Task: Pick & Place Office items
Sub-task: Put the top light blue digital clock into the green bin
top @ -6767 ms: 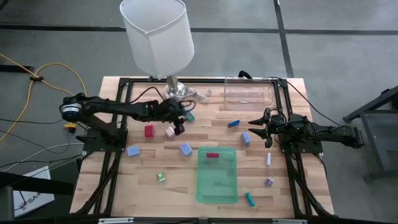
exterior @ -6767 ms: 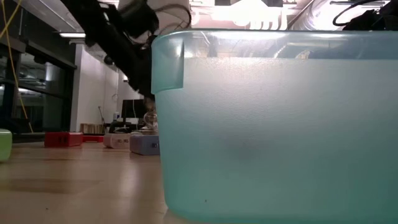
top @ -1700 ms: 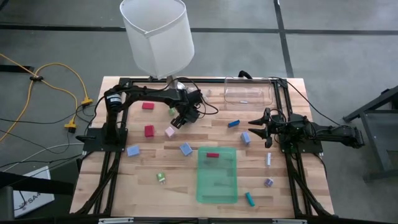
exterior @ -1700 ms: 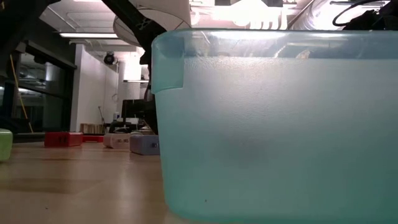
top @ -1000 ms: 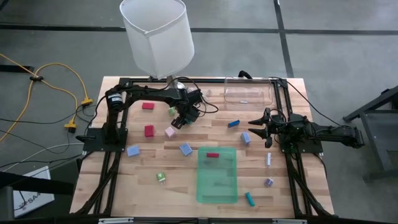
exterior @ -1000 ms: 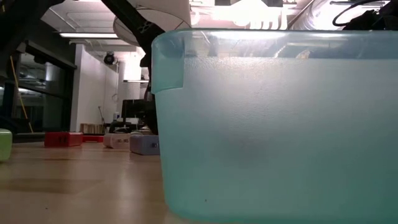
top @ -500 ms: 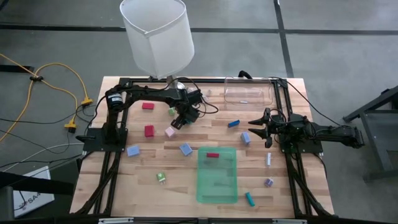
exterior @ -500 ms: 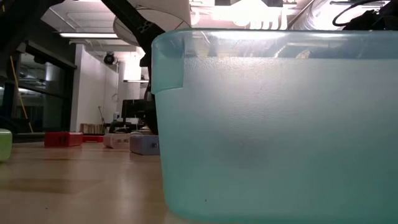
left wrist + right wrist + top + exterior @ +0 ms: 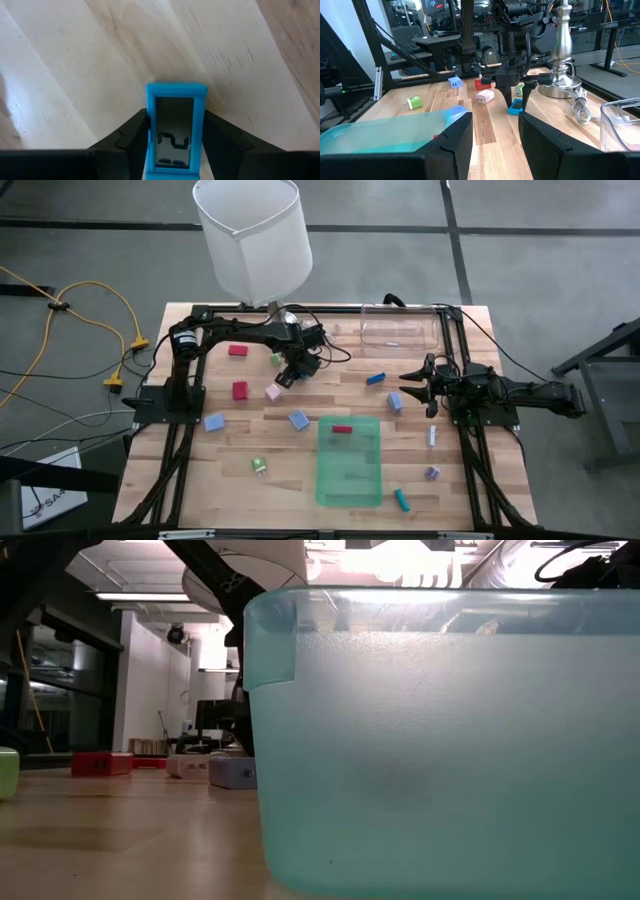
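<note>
A small blue frame-shaped piece (image 9: 175,130) sits on the wooden table near the lamp base, also seen in the right wrist view as the blue piece (image 9: 515,106). My left gripper (image 9: 175,150) points down over it, shut on it, and the left gripper (image 9: 288,372) shows in the high view left of the table's middle. My right gripper (image 9: 496,135) waits open and level at the table's right side, with nothing between its fingers. Other office items lie loose: a pink block (image 9: 272,391), red blocks (image 9: 240,390), a blue stick (image 9: 375,378). My left gripper pinches the blue piece by its two long sides (image 9: 149,135) between its two fingers. The fingers come from above, pointing steeply down. The piece's underside rests on the table (image 9: 514,111).
The flat green tray (image 9: 350,475) lies at the near middle with a red piece (image 9: 342,429) in it; its wall (image 9: 450,740) fills the low view. A clear container (image 9: 398,330) stands at the far right, a lamp (image 9: 255,240) at the far middle.
</note>
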Controlling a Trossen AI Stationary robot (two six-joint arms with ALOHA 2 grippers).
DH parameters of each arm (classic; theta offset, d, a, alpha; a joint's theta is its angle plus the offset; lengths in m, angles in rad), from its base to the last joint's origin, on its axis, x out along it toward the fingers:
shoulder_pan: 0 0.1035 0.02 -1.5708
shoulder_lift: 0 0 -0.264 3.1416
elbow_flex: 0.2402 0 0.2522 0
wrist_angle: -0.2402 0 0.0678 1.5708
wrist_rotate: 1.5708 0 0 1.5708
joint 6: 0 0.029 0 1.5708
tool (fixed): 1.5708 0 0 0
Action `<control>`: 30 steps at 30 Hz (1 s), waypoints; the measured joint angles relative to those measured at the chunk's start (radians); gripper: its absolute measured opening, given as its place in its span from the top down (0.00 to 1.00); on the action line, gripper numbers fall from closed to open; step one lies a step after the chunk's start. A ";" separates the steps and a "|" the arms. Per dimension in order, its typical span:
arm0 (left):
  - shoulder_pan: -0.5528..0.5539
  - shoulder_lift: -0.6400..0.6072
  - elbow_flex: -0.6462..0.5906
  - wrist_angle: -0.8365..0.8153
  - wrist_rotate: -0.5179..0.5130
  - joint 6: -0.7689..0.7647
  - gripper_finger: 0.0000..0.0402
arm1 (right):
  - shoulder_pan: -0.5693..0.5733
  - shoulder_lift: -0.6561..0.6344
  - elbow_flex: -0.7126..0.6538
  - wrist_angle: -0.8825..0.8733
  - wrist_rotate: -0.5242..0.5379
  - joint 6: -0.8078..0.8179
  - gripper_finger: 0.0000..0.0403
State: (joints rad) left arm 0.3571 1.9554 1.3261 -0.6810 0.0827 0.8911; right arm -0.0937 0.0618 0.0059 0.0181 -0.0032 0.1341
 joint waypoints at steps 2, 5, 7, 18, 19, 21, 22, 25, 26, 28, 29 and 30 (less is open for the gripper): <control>-0.007 -0.006 -0.001 0.003 -0.015 -0.011 0.62 | 0.000 0.000 0.000 0.000 0.000 0.000 0.64; -0.034 -0.027 -0.003 0.019 -0.069 -0.020 0.62 | 0.000 0.000 0.000 0.000 0.000 0.000 0.64; -0.060 -0.045 0.000 0.011 -0.109 -0.026 0.62 | 0.000 0.000 0.000 0.000 0.000 0.000 0.64; -0.217 -0.132 0.016 0.008 -0.253 -0.096 0.62 | 0.000 0.000 0.000 0.000 0.000 0.000 0.64; -0.227 -0.139 0.023 0.008 -0.262 -0.106 0.62 | 0.000 0.000 0.000 0.000 0.000 0.000 0.64; -0.248 -0.149 0.038 0.009 -0.277 -0.132 0.62 | 0.000 0.000 0.000 0.000 0.000 0.000 0.64; -0.258 -0.152 0.047 0.008 -0.277 -0.147 0.62 | 0.000 0.000 0.000 0.000 0.000 0.000 0.64; -0.293 -0.153 0.087 0.003 -0.281 -0.195 0.62 | 0.000 0.000 0.000 0.000 0.000 0.000 0.64; -0.307 -0.153 0.103 0.000 -0.285 -0.211 0.62 | 0.000 0.000 0.000 0.000 0.000 0.000 0.64; -0.339 -0.153 0.135 0.002 -0.302 -0.249 0.62 | 0.000 0.000 0.000 0.000 0.000 0.000 0.64; -0.354 -0.153 0.151 0.003 -0.309 -0.270 0.62 | 0.000 0.000 0.000 0.000 0.000 0.000 0.64; -0.371 -0.153 0.166 0.006 -0.321 -0.297 0.62 | 0.000 0.000 0.000 0.000 0.000 0.000 0.64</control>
State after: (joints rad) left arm -0.0143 1.8019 1.4918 -0.6754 -0.2386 0.5945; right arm -0.0937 0.0620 0.0059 0.0181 -0.0032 0.1341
